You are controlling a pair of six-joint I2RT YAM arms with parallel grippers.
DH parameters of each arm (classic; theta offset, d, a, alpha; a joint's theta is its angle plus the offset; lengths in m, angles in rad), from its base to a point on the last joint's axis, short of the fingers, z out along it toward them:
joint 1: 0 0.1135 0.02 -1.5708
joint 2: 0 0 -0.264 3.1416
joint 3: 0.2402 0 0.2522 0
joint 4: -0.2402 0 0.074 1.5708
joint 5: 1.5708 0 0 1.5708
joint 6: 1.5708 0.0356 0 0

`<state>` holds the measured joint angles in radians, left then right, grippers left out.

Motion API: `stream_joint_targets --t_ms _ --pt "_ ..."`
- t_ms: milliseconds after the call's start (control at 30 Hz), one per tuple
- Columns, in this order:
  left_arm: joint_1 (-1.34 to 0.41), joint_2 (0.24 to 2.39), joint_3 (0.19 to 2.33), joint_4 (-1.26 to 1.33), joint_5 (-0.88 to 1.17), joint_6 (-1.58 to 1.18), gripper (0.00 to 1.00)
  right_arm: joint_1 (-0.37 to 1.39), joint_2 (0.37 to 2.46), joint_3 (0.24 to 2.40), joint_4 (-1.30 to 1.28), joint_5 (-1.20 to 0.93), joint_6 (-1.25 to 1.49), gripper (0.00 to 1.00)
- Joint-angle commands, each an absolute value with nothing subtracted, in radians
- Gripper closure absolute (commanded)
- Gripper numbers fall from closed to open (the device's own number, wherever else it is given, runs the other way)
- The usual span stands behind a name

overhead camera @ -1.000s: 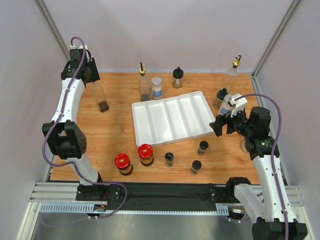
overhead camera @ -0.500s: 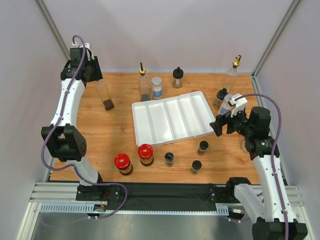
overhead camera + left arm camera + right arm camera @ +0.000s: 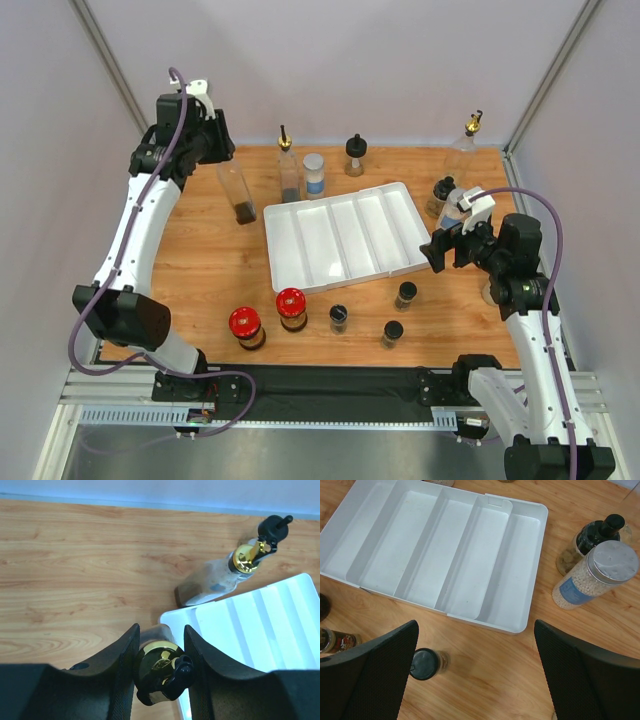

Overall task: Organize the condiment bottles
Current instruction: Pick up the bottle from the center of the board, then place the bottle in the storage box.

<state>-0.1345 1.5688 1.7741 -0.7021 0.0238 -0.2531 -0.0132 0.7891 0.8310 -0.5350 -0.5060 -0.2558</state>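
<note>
My left gripper [image 3: 222,158] is shut on the gold-spouted top [image 3: 159,662] of a tall clear bottle [image 3: 238,195], which hangs tilted beside the far left corner of the white tray [image 3: 345,235]. Another gold-spouted bottle [image 3: 288,172], a silver-lidded jar [image 3: 314,175] and a black-capped bottle [image 3: 355,155] stand behind the tray. Two red-lidded jars [image 3: 245,325] [image 3: 291,306] and three black-capped spice jars [image 3: 338,318] [image 3: 392,332] [image 3: 405,294] stand in front. My right gripper [image 3: 475,625] is open above the tray's near right corner, with one spice jar [image 3: 424,664] by its left finger.
A gold-spouted bottle [image 3: 466,145] stands at the far right corner. A dark bottle [image 3: 595,535] and a silver-lidded jar [image 3: 605,572] of white grains stand right of the tray [image 3: 440,555]. The grey enclosure walls close in on three sides.
My left arm has carried the clear bottle rightward from the table's far left toward the tray's left end. The right arm has not moved.
</note>
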Motion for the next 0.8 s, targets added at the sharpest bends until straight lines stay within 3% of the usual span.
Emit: stream_joint_targets --t_ms 0,767 --pt "-0.164 1.517 1.781 -0.664 0.054 -0.285 1.0 -0.008 0.77 0.824 -0.511 -0.5 -0.268 0.0" --pt "-0.299 1.66 1.861 -0.647 0.075 -0.305 1.0 -0.008 0.775 0.821 -0.509 -0.489 -0.271 0.0"
